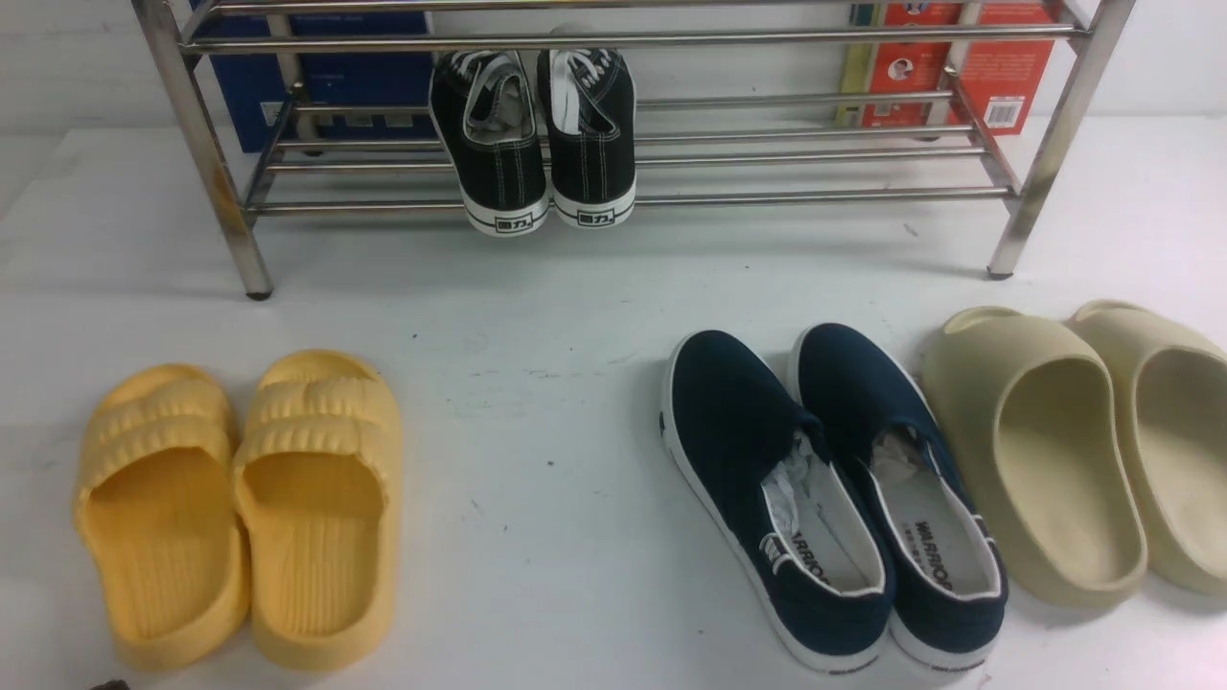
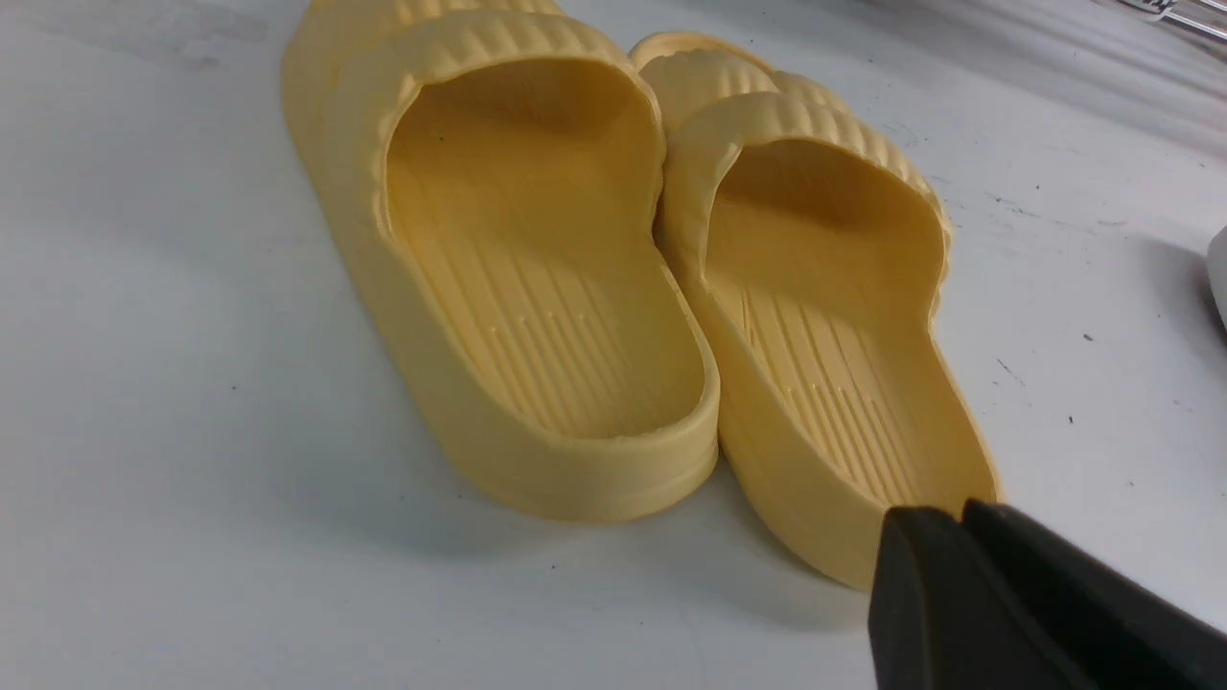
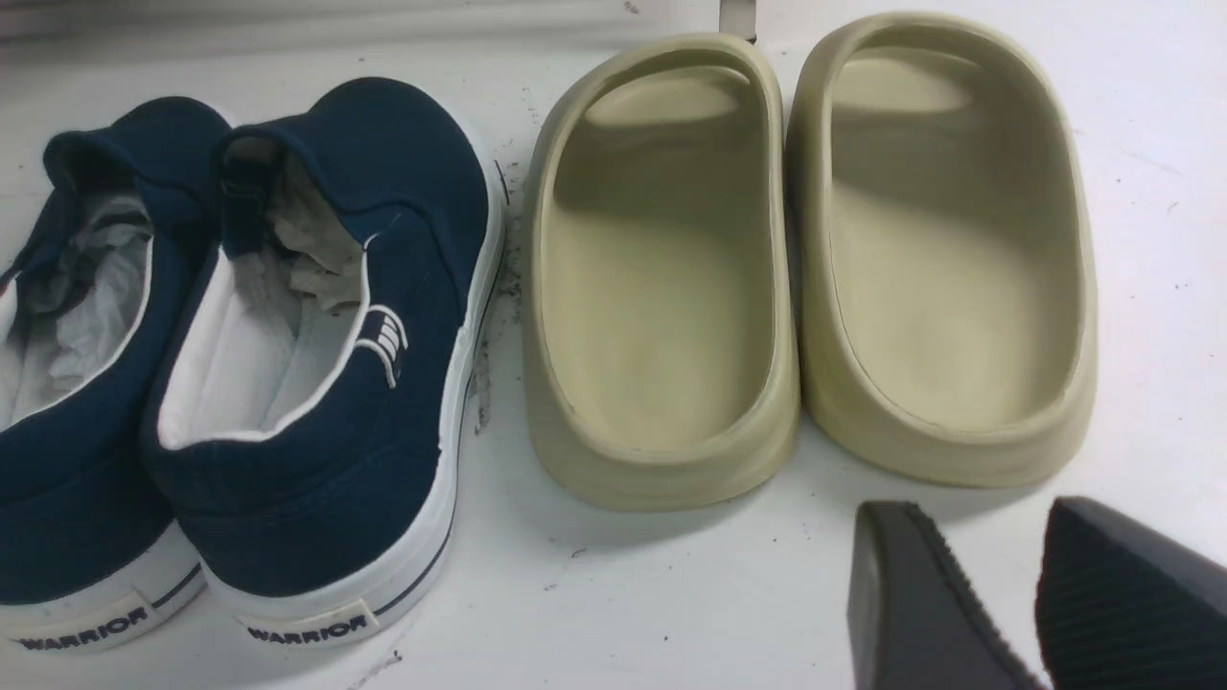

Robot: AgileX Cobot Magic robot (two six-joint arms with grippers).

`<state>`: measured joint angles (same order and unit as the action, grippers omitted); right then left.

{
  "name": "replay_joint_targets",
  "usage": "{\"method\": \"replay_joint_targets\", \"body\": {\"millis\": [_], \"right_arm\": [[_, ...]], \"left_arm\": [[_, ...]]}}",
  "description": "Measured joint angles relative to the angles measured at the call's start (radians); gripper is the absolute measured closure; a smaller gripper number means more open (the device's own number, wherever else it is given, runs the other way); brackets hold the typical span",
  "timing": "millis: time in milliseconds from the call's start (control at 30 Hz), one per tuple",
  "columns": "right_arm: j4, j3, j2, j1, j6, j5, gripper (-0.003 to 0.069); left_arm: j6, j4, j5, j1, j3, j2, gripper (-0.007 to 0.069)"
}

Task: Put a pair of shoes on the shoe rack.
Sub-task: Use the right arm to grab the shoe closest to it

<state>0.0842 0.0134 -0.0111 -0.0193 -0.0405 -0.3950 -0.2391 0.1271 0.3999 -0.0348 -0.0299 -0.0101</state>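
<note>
The pair of navy-blue canvas slip-on shoes with white rubber soles (image 1: 863,402) was in neither set of fingers. The black left fingers (image 2: 961,510) were clenched together with nothing between them, low over the white bench (image 1: 537,383) at the heel of the yellow ribbed foam slides (image 1: 316,412), on the side away from the shiny steel bar shoe rack (image 1: 767,38). The black right fingers (image 3: 992,527) stood released, bare bench showing in the gap, near the heels of the beige smooth foam slides (image 1: 1035,383).

The navy pair lay side by side on the bench in front of the rack's right half, toes toward it. The beige slides sat before its right leg, the yellow ones before its left end. Black lace-up canvas sneakers with white stitching (image 1: 498,163) rested on the rack's lower tier near its middle, heels over the front bar. A blue box (image 1: 335,77) and an orange-red box (image 1: 1007,77) stood behind the rack.
</note>
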Motion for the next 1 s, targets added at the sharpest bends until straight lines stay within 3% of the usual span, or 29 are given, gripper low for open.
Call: {"method": "replay_joint_targets", "body": {"millis": [1000], "right_arm": [[0.022, 0.002, 0.0, 0.0, -0.009, 0.019, 0.0419]], "left_arm": [[0.0, 0.0, 0.0, 0.0, 0.0, 0.0, 0.0559]]}}
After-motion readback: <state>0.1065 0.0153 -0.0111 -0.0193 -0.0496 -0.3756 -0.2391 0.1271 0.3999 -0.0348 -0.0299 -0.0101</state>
